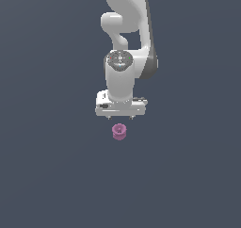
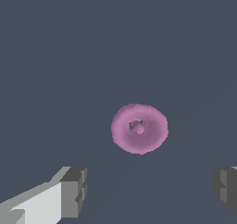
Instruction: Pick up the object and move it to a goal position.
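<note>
We have the white gripper (image 2: 148, 190) spread apart, holding nothing. Small pink-purple spool-shaped piece (image 2: 139, 128) sits just ahead of it, on the grey counter (image 1: 47, 175), ungrasped. Grasp, lift, move all left.

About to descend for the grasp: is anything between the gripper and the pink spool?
Nothing visible. In the wrist view the spool sits alone on the bare floor, beyond the gap between the open fingers. In the exterior view it lies apart from the gripper, nothing between them.
</note>
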